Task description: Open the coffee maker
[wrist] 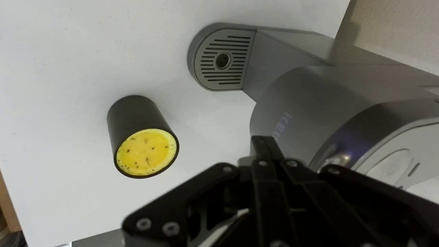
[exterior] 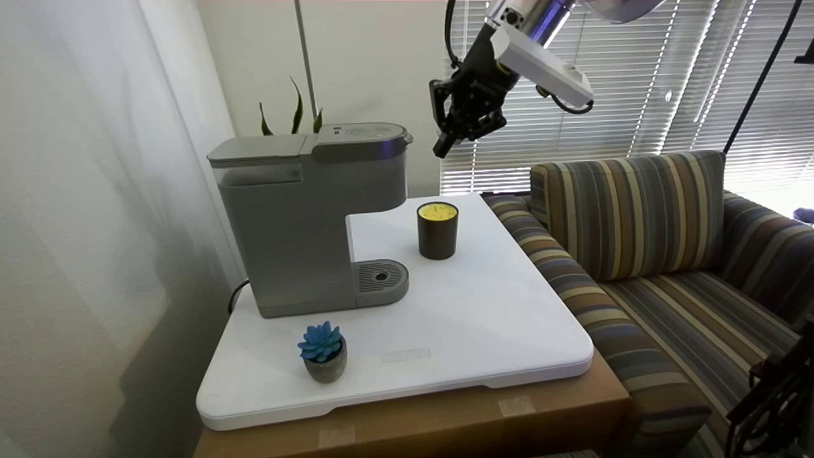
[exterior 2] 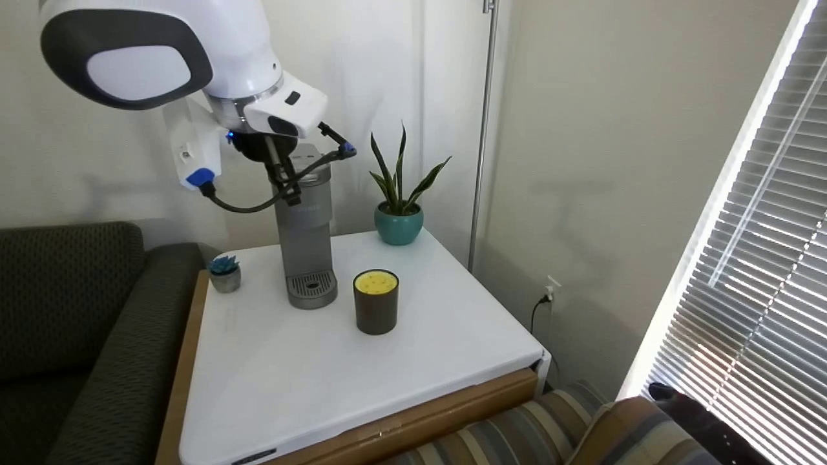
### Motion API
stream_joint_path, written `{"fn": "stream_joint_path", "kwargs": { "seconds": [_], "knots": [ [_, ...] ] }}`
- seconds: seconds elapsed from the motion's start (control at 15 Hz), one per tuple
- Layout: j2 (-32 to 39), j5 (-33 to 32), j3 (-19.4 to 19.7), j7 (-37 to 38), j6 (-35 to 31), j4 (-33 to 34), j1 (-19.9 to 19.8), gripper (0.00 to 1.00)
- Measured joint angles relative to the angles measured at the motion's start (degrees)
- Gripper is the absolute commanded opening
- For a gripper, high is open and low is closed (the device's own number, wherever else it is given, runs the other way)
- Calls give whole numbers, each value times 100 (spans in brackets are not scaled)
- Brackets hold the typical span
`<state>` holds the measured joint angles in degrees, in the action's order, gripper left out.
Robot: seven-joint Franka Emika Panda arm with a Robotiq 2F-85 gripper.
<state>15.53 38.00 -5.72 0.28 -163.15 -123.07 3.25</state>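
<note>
One coffee maker [exterior: 299, 235], one candle [exterior: 437, 232], one blue plant [exterior: 324, 351], one tall plant [exterior 2: 394, 194], one gripper [wrist: 266, 147]. The coffee maker stands upright, its back to one edge of the tabletop [exterior: 496, 305], its front lid [exterior: 362, 132] lying flat. The blue plant sits near a corner of that edge, the tall plant near its other corner, the candle farther in. The gripper's fingers [wrist: 260, 149] are pressed together in the wrist view; an exterior view shows a gap between their tips and the front lid. Teal pot [exterior 2: 398, 226] and wall socket [exterior 2: 552, 284] show in an exterior view; in an exterior view, leaf tips [exterior: 298, 113] alone clear the coffee maker.
</note>
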Motion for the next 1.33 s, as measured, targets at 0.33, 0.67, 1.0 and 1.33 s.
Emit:
{"fn": "stream_joint_path", "kwargs": {
  "seconds": [0.33,0.67,1.0,1.33],
  "knots": [
    [281,609,-101,-217,-1,296,-30,0],
    [503,852,-165,-267,-1,542,-46,0],
    [494,853,-162,-267,-29,615,-65,0],
    [332,853,-170,-276,-125,599,-46,0]
  ]
}}
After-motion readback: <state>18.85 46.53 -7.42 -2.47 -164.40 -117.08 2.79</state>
